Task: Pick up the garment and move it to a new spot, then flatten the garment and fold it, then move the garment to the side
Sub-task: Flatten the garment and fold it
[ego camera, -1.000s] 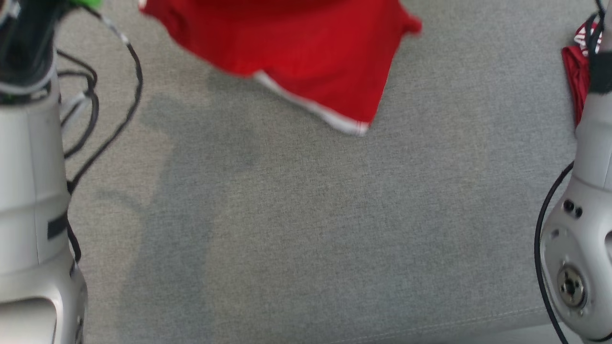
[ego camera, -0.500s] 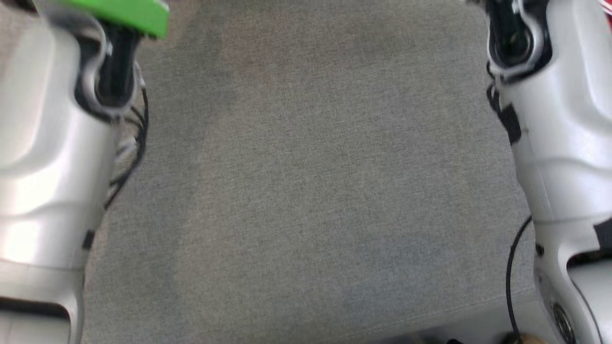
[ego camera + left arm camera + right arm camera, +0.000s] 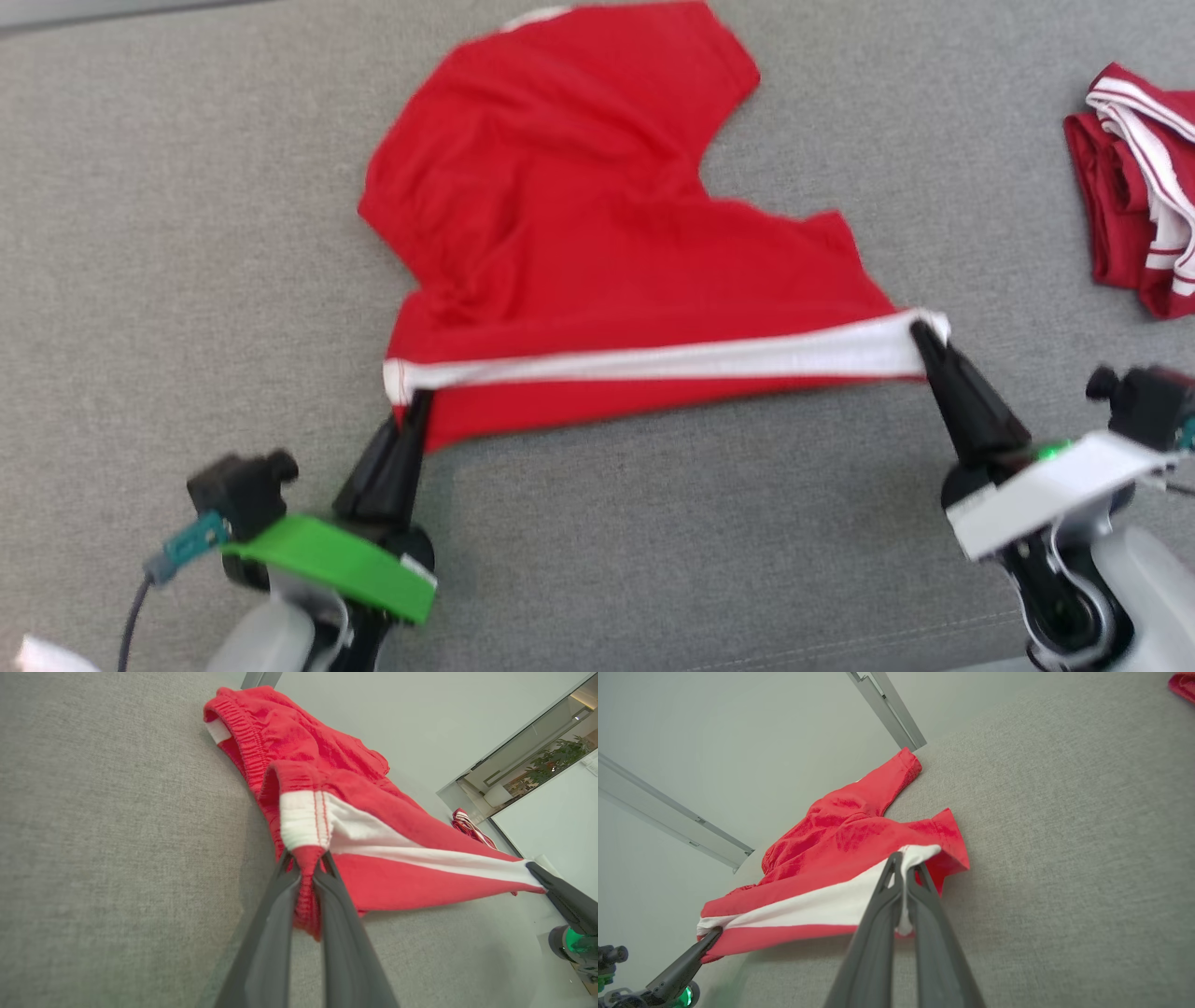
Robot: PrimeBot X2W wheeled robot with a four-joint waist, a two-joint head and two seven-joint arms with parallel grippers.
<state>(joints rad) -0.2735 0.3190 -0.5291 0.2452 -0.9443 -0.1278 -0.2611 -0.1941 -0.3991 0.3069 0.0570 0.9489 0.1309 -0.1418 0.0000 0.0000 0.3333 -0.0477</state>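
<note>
At lower left, left gripper (image 3: 417, 403) pinched tight on one end of white band (image 3: 672, 359) of red garment (image 3: 579, 215). Band taut left-to-right, long axis running gripper to gripper; rest of cloth rumpled on grey cushion (image 3: 653, 541), farther out from both. At right, right gripper (image 3: 922, 332) clamped on other band end. Equally near for both arms; likely next: lay down, flatten. Far right, folded red pile (image 3: 1134, 224), well apart.

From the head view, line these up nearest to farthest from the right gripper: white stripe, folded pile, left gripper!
1. White stripe, pinched in the right gripper.
2. Folded pile, to its right.
3. Left gripper, at the stripe's other end.
</note>
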